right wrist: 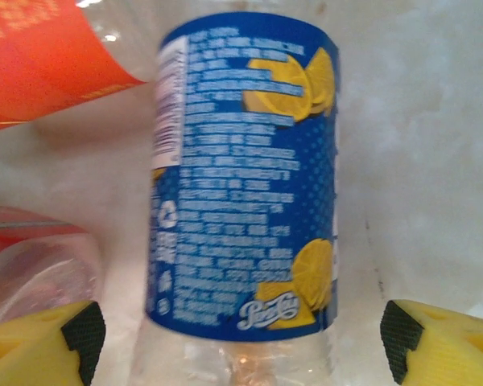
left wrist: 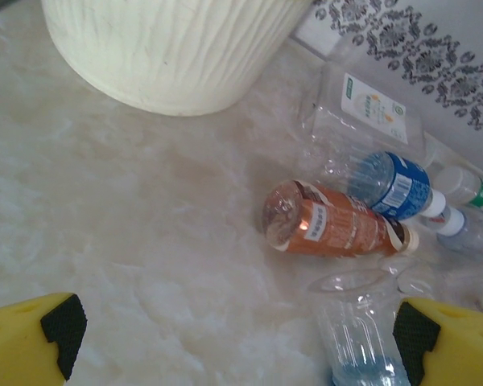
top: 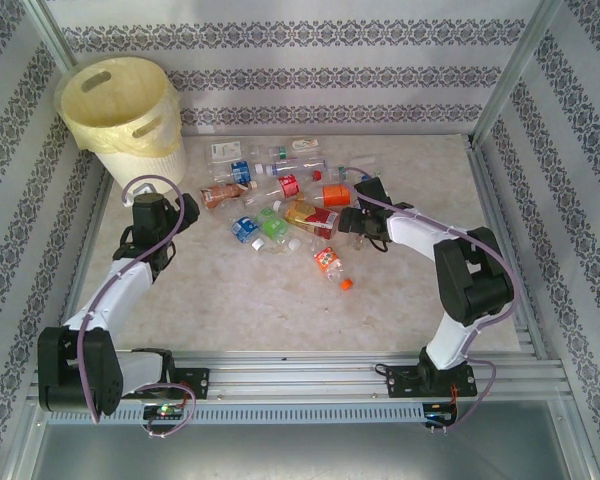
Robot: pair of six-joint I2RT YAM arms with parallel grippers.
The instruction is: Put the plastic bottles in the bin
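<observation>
The blue-labelled bottle (right wrist: 241,185) lying between the fingers of the right gripper (right wrist: 241,346) is carrying a wrap label printed with yellow lemon slices, a block of small white text too blurred to read, a recycling mark and a white script logo that is appearing to read "PepsiCo". The right gripper is standing open, one yellow finger (right wrist: 36,350) on each side of this bottle with a gap showing on both sides, so nothing is being gripped. A red-orange label (right wrist: 48,56) with faint, unreadable lettering is showing just beside it. The bottle pile (top: 280,200) is lying on the marbled table (top: 230,310) beside the bin (top: 145,150), and the right gripper is reaching into the side of the pile farthest from the bin. The bin is standing upright, with a pale yellow bag lining it and folding over its rim. The left gripper (left wrist: 237,338) is hovering between the bin and the pile, jaws spread wide and holding nothing. Nearest the bin, an orange-brown bottle (left wrist: 330,225) is lying on its side. Touching it on the side away from the bin is a white-capped bottle (left wrist: 394,185) with a blue label. Beyond these, a clear bottle (left wrist: 370,100) is showing a white label with orange and green print, its writing too small to read.
</observation>
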